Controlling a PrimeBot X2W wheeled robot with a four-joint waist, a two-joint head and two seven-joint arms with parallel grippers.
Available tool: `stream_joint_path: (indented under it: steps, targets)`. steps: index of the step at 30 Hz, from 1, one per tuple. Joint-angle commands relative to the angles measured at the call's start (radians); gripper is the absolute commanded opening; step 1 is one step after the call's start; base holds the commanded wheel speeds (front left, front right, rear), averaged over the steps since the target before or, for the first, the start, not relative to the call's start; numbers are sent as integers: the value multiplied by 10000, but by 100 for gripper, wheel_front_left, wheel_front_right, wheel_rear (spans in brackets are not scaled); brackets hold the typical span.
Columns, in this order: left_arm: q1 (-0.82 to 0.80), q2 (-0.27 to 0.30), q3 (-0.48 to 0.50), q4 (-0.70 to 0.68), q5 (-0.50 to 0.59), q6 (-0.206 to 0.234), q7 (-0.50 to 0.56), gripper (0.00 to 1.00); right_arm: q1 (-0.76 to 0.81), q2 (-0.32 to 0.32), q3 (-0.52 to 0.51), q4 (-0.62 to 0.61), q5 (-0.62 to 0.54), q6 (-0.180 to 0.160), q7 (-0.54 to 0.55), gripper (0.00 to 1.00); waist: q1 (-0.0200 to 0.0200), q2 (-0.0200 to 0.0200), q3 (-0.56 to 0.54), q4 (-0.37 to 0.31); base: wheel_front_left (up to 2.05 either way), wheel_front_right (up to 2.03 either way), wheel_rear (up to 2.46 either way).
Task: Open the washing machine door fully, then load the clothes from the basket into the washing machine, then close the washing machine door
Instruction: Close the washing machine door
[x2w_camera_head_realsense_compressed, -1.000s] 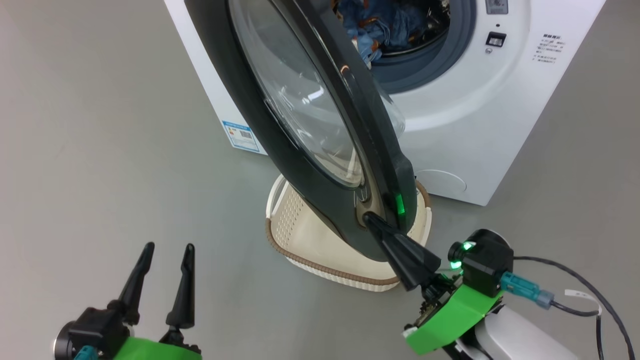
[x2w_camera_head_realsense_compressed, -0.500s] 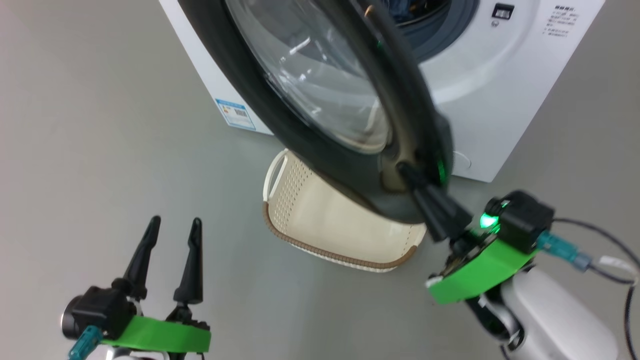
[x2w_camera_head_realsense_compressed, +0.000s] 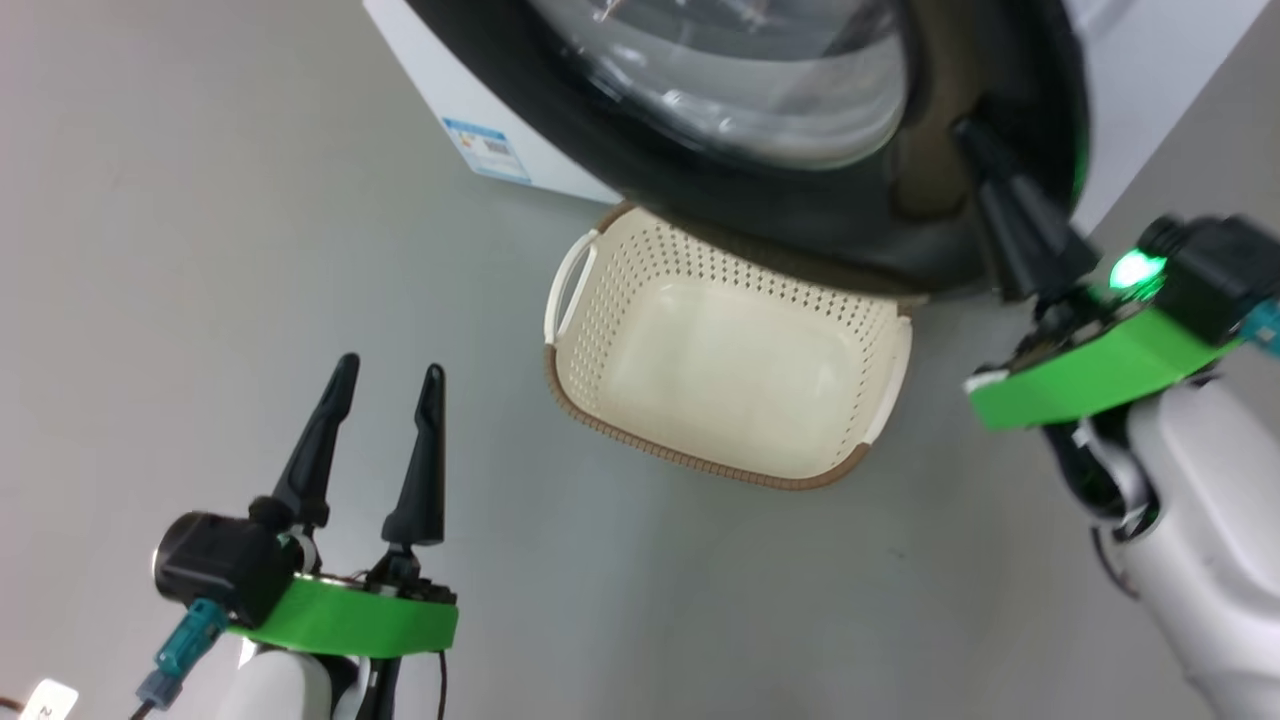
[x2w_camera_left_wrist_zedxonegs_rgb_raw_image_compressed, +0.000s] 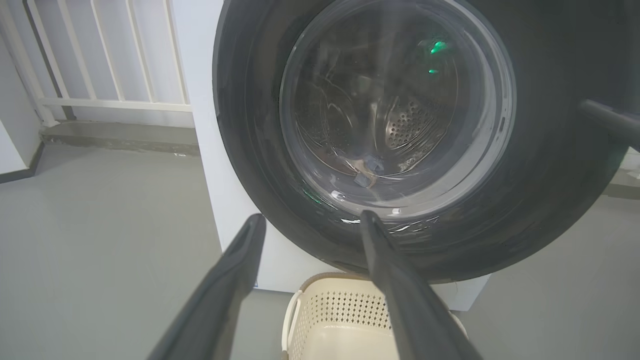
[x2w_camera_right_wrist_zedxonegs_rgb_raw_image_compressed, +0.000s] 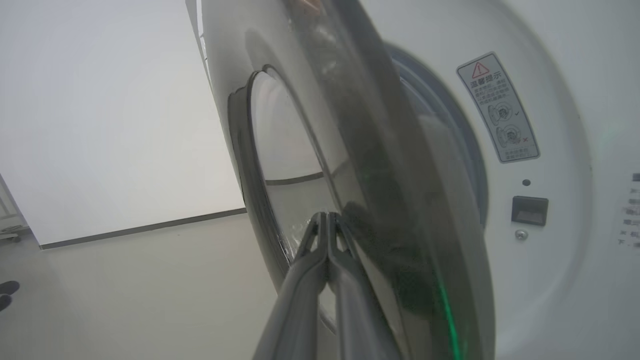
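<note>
The washing machine door (x2w_camera_head_realsense_compressed: 760, 215), a black rim around a glass bowl, hangs over the far edge of the basket (x2w_camera_head_realsense_compressed: 620, 300), which holds nothing. My right gripper (x2w_camera_head_realsense_compressed: 968, 130) is shut, its tips pressed against the door's outer face (x2w_camera_right_wrist_zedxonegs_rgb_raw_image_compressed: 380, 165); a wide gap separates the door from the washing machine (x2w_camera_right_wrist_zedxonegs_rgb_raw_image_compressed: 575, 100). Through the glass a dim bit of bluish clothes (x2w_camera_left_wrist_zedxonegs_rgb_raw_image_compressed: 367, 169) shows inside the drum. My left gripper (x2w_camera_head_realsense_compressed: 390, 366) stands open over the floor, left of the basket (x2w_camera_left_wrist_zedxonegs_rgb_raw_image_compressed: 340, 320), holding nothing.
Grey floor (x2w_camera_head_realsense_compressed: 200, 250) spreads left of and in front of the basket. A blue label (x2w_camera_head_realsense_compressed: 488, 150) marks the washer's lower corner. A white railing (x2w_camera_left_wrist_zedxonegs_rgb_raw_image_compressed: 100, 75) and a wall stand behind the machine's left side. The door latch slot (x2w_camera_right_wrist_zedxonegs_rgb_raw_image_compressed: 529, 210) sits on the white front.
The door has swung toward the machine with my shut right gripper against it. The drum opening and clothes have left the head view, which also shifted. The basket's inside is now uncovered.
</note>
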Motion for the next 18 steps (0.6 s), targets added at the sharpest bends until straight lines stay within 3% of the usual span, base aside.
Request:
stream_joint_path:
  steps: [1, 18]
  targets:
    - [-246, 156, 284, -323, -101, -37, -61, 100, -233, -35, -51, -151, -61, -2, -76, 0, -1, 0, 264, 201, 0, 0, 0]
    - [-981, 150, -432, -608, -811, -37, -61, 100, -2318, -649, -1699, 684, 97, -2, -76, 0, -1, 0, 1408, 909, 0, 0, 0]
